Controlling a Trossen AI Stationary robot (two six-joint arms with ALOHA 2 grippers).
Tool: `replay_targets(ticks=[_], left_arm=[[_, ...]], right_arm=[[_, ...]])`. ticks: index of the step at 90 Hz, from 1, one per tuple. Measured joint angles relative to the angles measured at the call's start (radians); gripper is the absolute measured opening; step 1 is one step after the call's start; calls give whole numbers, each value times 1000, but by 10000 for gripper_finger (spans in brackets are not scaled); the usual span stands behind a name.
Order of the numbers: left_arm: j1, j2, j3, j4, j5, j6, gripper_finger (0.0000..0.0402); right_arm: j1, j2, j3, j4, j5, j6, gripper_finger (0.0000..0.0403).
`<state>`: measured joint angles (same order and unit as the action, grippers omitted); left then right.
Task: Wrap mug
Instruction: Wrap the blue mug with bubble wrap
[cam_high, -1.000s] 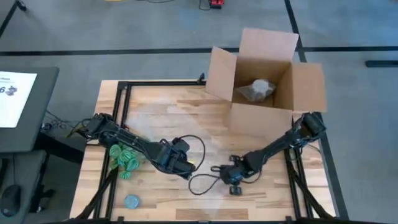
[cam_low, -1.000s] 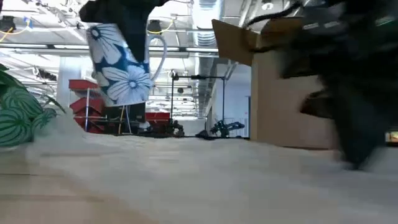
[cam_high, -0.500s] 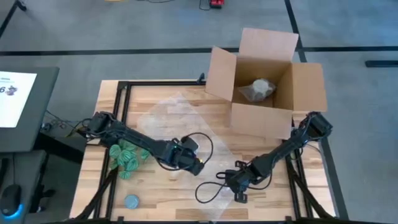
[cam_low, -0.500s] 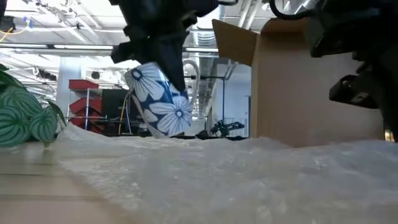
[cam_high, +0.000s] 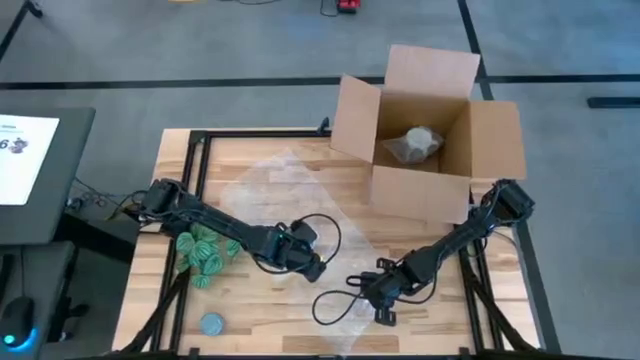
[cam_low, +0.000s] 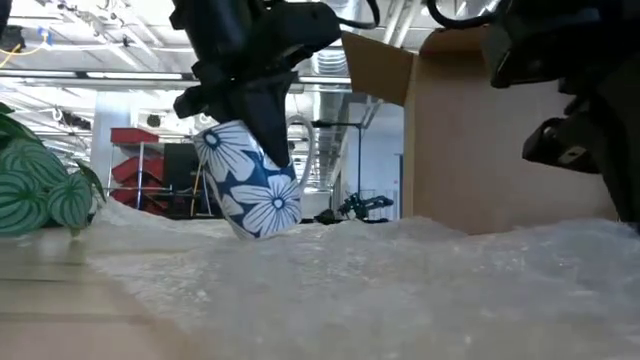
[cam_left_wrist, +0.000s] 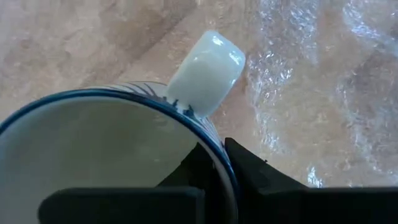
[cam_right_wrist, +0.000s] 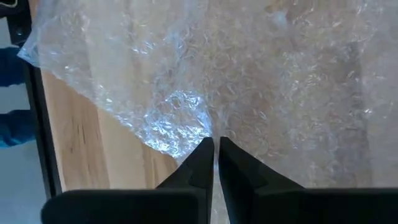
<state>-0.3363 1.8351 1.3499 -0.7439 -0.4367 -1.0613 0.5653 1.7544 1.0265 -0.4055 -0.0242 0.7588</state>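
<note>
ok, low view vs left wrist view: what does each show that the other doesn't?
Low view only: the mug's blue outside with white flowers, tilted, its base on the bubble wrap; the cardboard box; green leaves at the table's edge.

Left wrist view only: the mug's pale, empty inside and the left gripper pinching its rim, one finger inside, one outside, beside the handle.

Both: the mug, its white handle, and the bubble wrap under it.

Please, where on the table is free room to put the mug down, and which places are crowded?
Free: the bubble wrap sheet between the cardboard box and the left gripper holding the mug. Crowded: the green bundle and disc at the left, and cables beside the right gripper.
</note>
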Motion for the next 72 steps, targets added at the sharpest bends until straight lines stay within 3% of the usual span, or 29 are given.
replay_targets(ticks=[21,35,48,63,72], left_arm=[[14,-1,0,4,0,-4,100],[29,-4,0,2,67,0,140],[36,-62,0,-10,162,18,149],[59,-176,1,-58,175,-72,146],[100,-244,2,-192,142,-97,144]], right_arm=[[-12,0,0,0,0,1,11],[-11,0,0,0,-1,1,11],[0,-15,0,-31,-12,5,11],[5,-68,1,-67,-31,34,12],[4,-96,1,-61,-31,31,11]])
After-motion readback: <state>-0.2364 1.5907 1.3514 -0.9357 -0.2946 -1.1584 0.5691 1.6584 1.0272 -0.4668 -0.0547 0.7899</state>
